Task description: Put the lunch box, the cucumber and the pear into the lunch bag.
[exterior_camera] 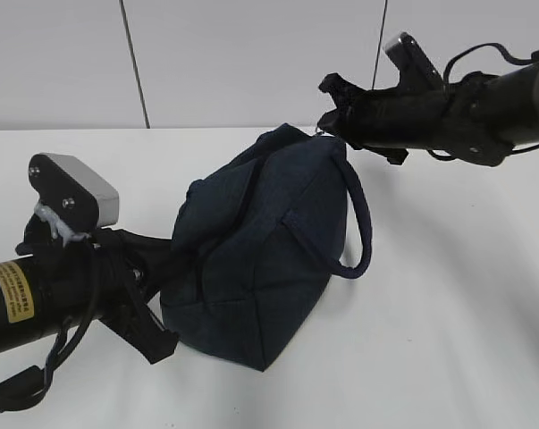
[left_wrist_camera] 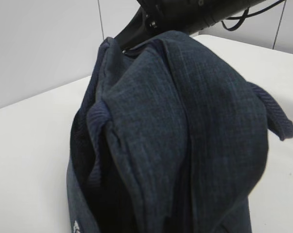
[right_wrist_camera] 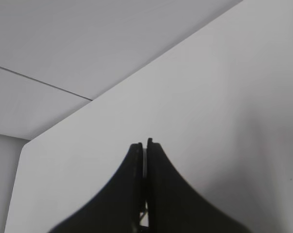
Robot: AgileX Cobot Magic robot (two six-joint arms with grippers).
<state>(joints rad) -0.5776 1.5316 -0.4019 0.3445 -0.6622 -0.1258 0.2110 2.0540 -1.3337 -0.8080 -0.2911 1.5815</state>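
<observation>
Right pincer (right_wrist_camera: 144, 143) pressed shut, seemingly on something small, at lunch bag (exterior_camera: 269, 259) top far corner | left pincer (exterior_camera: 153, 281) pinched shut against bag's near side | bag slumped | risk: tugging topples it.

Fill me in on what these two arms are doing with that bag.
A dark blue lunch bag sits on the white table between the two arms. The left gripper is pressed against the bag's near end, low down, though its fingers are hidden there. The right gripper is shut at the bag's top far end, seemingly pinching something small at the zipper line. No lunch box, cucumber or pear is visible outside the bag, and its inside cannot be seen.
</observation>
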